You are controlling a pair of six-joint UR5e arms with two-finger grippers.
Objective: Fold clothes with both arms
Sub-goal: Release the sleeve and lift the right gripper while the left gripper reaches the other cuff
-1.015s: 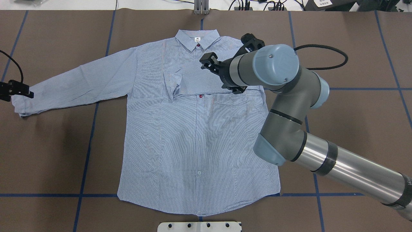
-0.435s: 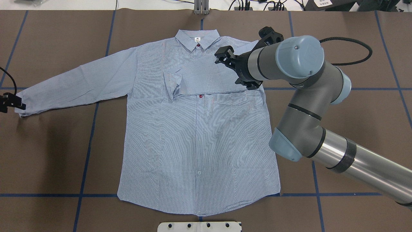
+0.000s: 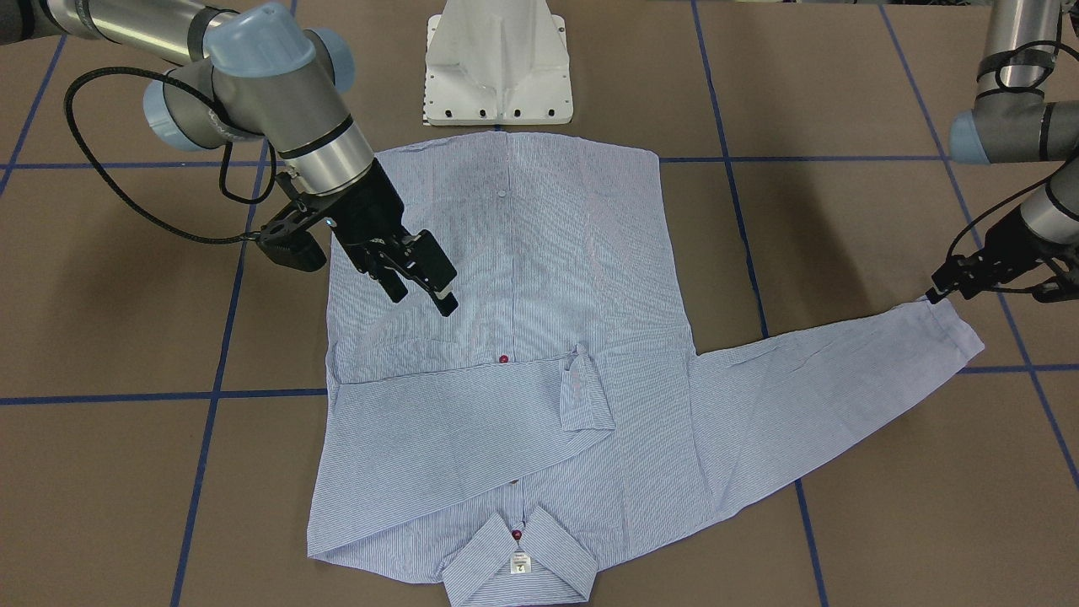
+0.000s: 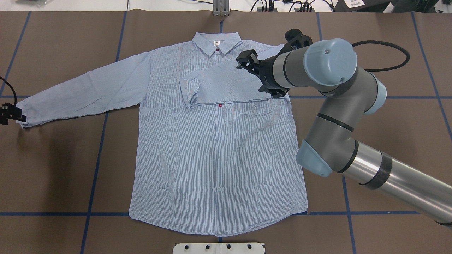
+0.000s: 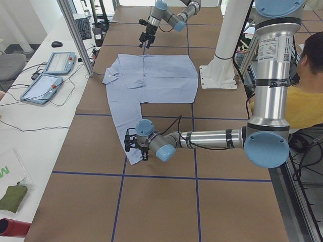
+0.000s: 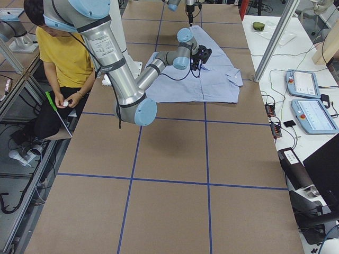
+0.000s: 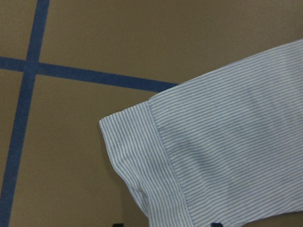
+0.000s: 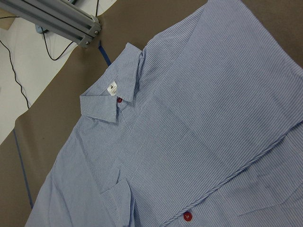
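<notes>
I find the shirt flat and front-up on the worktop, collar away from the base; the sleeve on my right side lies folded across the chest, hence, I judge, the right gripper hovering over it, jaws apart and empty; the other sleeve lies outstretched; the left gripper sits at its cuff, jaws seemingly apart, presumably stationed for that fold.
</notes>
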